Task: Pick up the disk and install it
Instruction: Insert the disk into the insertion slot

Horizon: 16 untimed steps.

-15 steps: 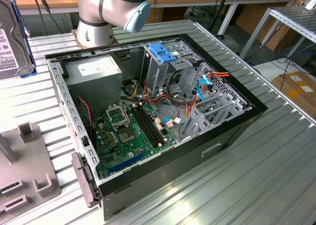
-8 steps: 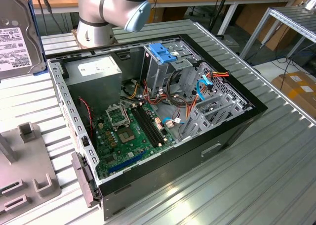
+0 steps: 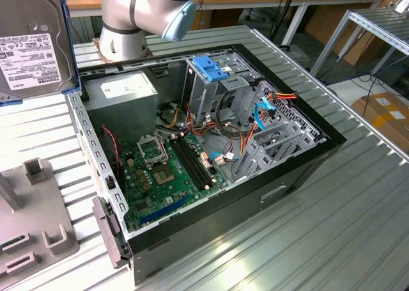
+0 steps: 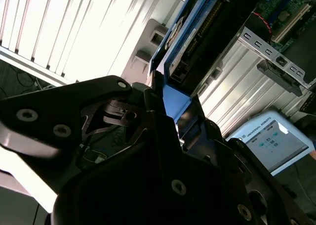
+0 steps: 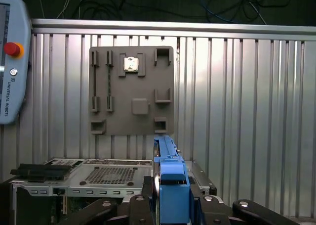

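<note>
The disk [image 3: 32, 45]: one drive, held in the air to the exterior view's left of the one open computer case [image 3: 300, 169].
You can see its white label facing the exterior camera and light-blue rails along its edges. In the first wrist view the gripper [image 5: 170, 205] is pinching the disk, with one black finger pressed to each side and the blue rail edge standing up between them. Inside the case you can count one green motherboard [image 3: 166, 169], one grey power-supply box [image 3: 121, 96] and one blue bracket [image 3: 209, 67] on top of the drive cage. One grey fixture plate [image 5: 131, 91] with pockets lies on the ribbed metal table [image 3: 358, 227], and one teach pendant [image 5: 12, 62] lies beside it, apart from the plate.
</note>
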Each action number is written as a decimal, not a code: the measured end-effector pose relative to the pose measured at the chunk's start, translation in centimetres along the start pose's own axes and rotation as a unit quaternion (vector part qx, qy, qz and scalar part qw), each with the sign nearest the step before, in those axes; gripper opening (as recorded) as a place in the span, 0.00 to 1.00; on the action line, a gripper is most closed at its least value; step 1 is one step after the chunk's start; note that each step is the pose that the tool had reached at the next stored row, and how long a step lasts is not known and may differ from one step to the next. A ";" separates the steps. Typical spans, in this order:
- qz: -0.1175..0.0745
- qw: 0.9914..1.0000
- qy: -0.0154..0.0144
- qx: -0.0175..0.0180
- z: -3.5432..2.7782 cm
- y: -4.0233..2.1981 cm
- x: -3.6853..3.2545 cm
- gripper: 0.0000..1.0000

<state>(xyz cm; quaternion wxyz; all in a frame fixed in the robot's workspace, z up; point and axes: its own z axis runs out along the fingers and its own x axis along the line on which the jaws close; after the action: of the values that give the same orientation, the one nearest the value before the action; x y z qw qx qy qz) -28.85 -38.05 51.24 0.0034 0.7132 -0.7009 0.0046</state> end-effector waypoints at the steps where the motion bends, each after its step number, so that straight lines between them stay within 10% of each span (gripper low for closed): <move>1: 0.000 1.000 0.000 0.000 0.01 -0.25 0.00 0.37; 16: 0.000 1.000 0.000 0.000 0.02 -2.31 0.02 0.37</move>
<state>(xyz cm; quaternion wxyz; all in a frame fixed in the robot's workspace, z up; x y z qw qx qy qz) -26.54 -38.03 51.22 0.0034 0.7133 -0.7009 0.0046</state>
